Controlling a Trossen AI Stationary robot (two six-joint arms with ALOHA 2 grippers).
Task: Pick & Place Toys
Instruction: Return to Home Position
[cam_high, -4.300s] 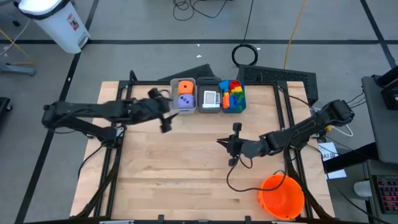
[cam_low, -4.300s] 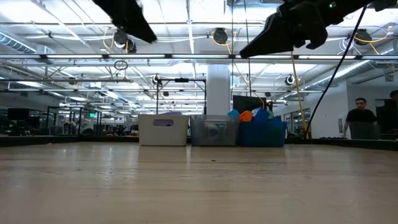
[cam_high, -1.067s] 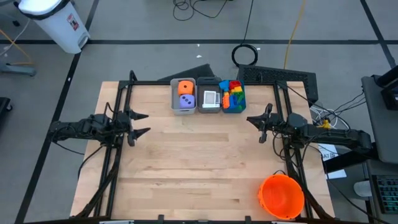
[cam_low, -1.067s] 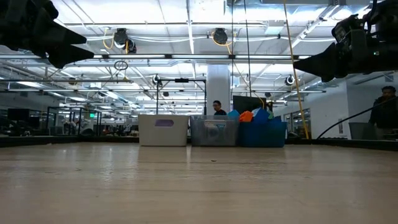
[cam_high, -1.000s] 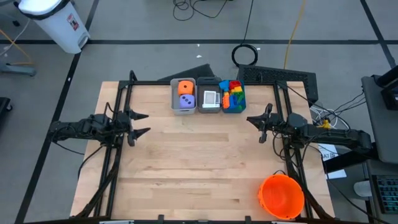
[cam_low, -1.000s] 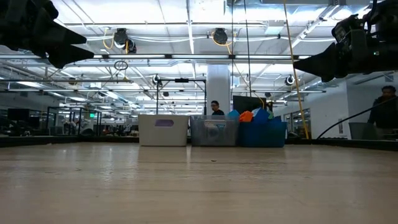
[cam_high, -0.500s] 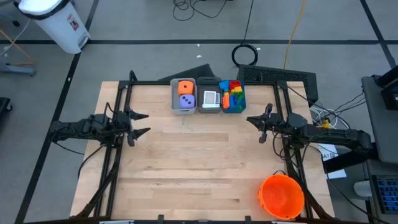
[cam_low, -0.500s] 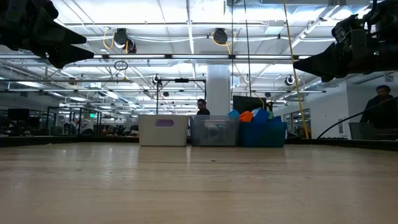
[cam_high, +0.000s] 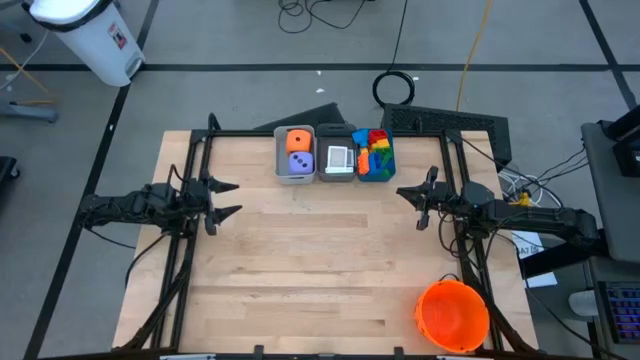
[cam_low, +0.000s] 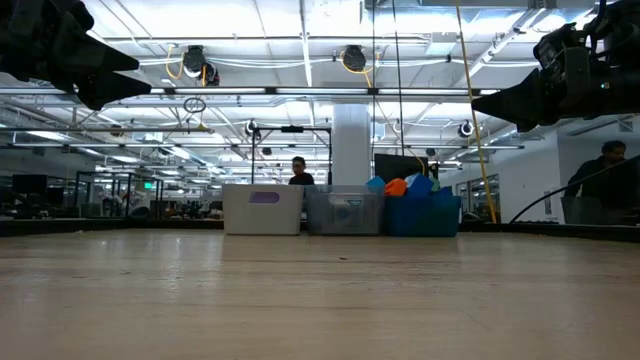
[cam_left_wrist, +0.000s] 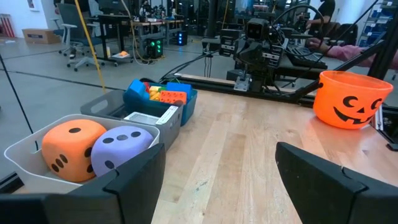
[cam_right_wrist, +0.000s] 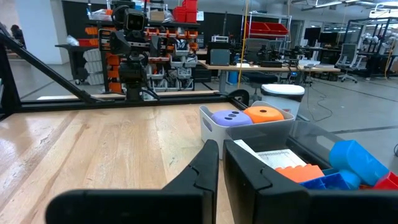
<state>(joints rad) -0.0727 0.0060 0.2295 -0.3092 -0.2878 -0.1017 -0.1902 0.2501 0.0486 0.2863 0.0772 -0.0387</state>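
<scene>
**Toys All Binned, Hands Empty**

The soft orange die (cam_high: 298, 141) and soft purple die (cam_high: 298, 160) are held in the pale grey bin (cam_high: 279, 166). The small white picture cards (cam_high: 338, 157) lie in the middle bin (cam_high: 338, 177), and the coloured plastic blocks (cam_high: 375, 150) in the blue bin (cam_high: 391, 170). All three bins are set at the far edge of the tabletop (cam_high: 310, 270), and no toy is seen outside them. The left hand (cam_high: 230, 198), by the left edge, is spread wide and empty. The right hand (cam_right_wrist: 221, 152), by the right edge, is closed on nothing.

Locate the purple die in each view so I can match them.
High view: upper centre, purple die in white bin.
Low view: hidden inside the bin.
Left wrist view: die beside the orange die.
Right wrist view: die beside the orange die.
Shared landmark: the white bin.
</scene>
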